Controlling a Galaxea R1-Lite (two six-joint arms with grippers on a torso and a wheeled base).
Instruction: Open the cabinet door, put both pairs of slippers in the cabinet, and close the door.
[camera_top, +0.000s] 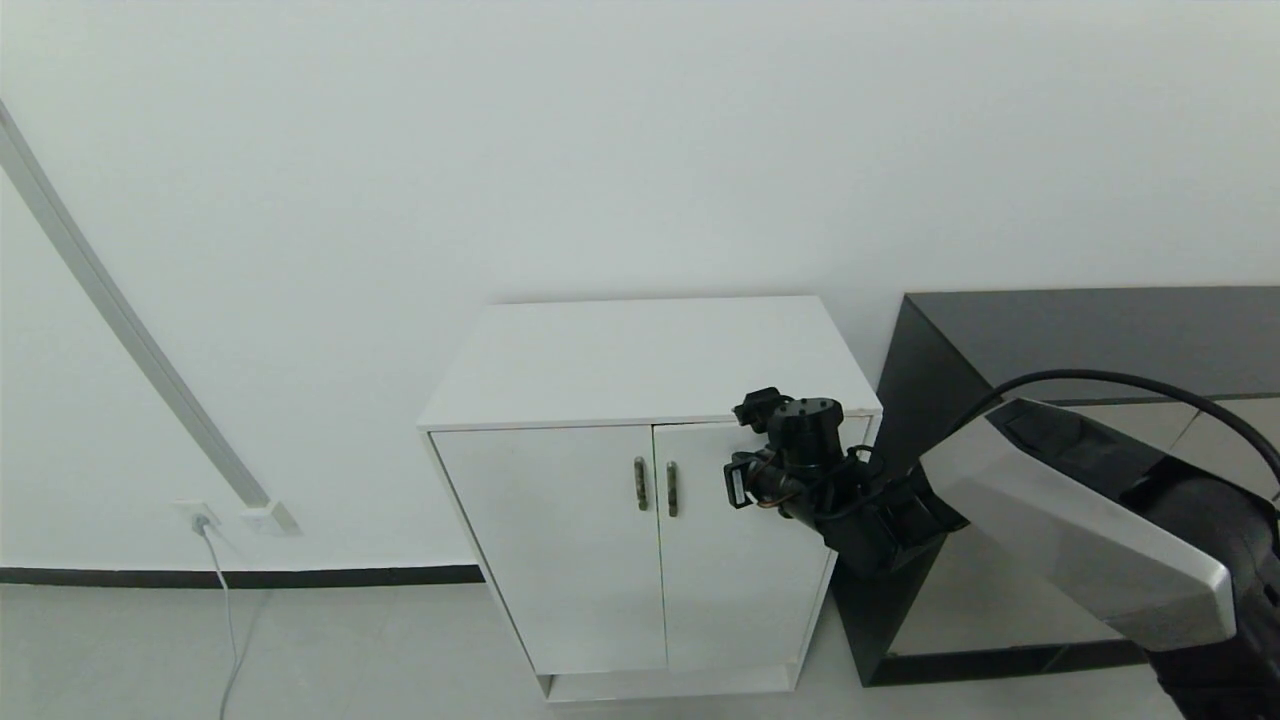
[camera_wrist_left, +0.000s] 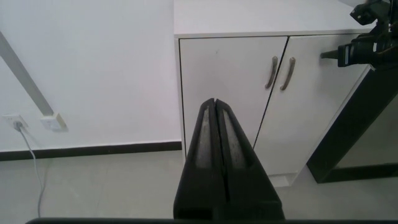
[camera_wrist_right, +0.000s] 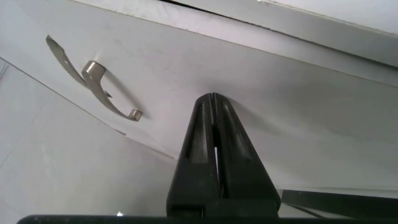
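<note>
The white cabinet (camera_top: 640, 360) stands against the wall with both doors shut. Two metal handles (camera_top: 672, 488) sit side by side at the middle seam. My right gripper (camera_top: 732, 482) is shut and empty, held at the upper part of the right door (camera_top: 740, 600), a little to the right of its handle. In the right wrist view the shut right gripper (camera_wrist_right: 213, 98) points at the door face close to the handle (camera_wrist_right: 102, 87); I cannot tell whether it touches. My left gripper (camera_wrist_left: 214, 102) is shut and empty, held back from the cabinet (camera_wrist_left: 230, 81), facing its left door.
A black cabinet (camera_top: 1080, 330) stands right beside the white one, under my right arm. A wall socket (camera_top: 200, 518) with a grey cable hanging to the floor is at the left. Open floor (camera_top: 300, 650) lies in front of the cabinet.
</note>
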